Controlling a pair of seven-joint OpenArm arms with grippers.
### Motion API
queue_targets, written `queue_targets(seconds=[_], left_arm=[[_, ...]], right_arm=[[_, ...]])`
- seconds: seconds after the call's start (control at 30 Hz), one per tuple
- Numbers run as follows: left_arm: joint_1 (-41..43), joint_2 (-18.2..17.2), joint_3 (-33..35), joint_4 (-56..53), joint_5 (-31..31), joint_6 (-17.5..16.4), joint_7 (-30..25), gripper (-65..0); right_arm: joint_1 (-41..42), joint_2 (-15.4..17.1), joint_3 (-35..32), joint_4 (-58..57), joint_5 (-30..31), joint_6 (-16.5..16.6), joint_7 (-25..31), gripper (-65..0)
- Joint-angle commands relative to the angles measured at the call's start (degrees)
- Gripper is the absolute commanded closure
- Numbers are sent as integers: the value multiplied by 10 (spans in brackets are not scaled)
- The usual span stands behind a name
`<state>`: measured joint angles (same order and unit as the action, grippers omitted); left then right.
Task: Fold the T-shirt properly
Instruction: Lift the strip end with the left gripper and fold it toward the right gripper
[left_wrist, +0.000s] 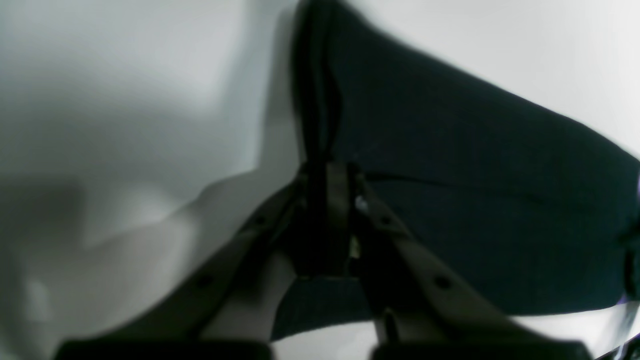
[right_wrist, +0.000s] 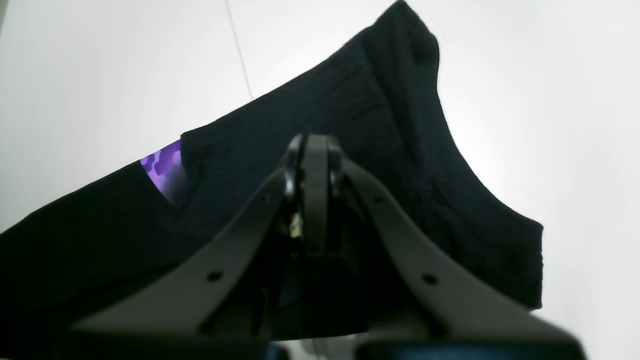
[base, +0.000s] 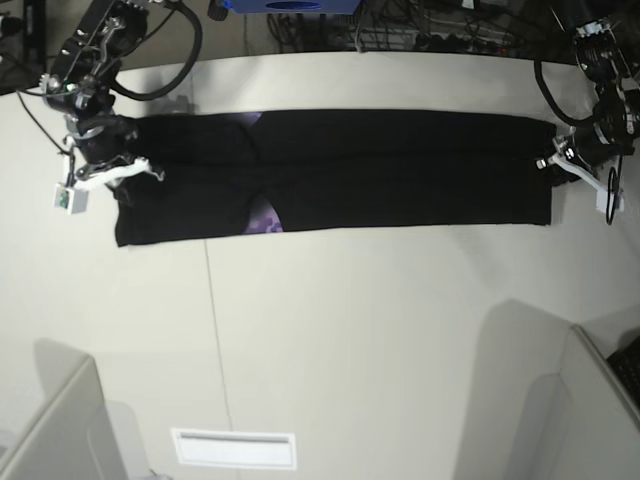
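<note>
Left jaws closed on T-shirt (base: 400, 170) end, right shut above cloth — left blurry

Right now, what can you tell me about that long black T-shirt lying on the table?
The T-shirt is black cloth, folded into a long narrow band lying flat across the white table. Small patches of purple print peek out between its layers a little off centre. One short end is pinched: the left gripper is closed on one edge, the right gripper is shut above the cloth near the other. A seam-like fold line runs along its length.
</note>
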<state>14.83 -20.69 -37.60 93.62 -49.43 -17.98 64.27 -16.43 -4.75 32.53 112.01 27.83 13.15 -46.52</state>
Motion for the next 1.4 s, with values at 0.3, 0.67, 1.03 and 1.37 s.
queue_targets(seconds=[0.3,0.67,1.03,1.37], left_arm=[[46,39,64,146,-10,-4,-4,0],[9,91,219,148,-11,24,-8,0],[-69,110,359,121,-11,104,-8,0],[-99,145,409,66,-10,105,-8,0]], right_arm=[[4,3,1,11,7,8,13,0],[3,3,2,11,7,8,13,0],[3,3,4,11,7,6,13,0],[4,3,5,11,7,6,13,0]])
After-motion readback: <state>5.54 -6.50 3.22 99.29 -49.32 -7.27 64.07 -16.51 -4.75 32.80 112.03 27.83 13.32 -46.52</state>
